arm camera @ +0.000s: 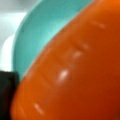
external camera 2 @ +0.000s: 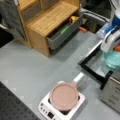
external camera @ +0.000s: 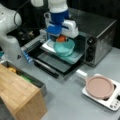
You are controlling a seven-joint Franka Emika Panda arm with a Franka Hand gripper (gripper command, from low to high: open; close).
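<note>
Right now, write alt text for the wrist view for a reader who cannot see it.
A glossy orange object, ridged like a carrot, fills most of the wrist view from lower left to upper right. Behind it sits a teal bowl, with a pale surface at the left edge and a dark patch at lower left. The pincer itself does not show here.

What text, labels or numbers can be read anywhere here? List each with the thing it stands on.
None can be read.
Hotplate: front panel marks, too blurred to read.
Toaster oven: knobs only, no legible lettering.
Pincer, orange object, teal bowl: no text.
</note>
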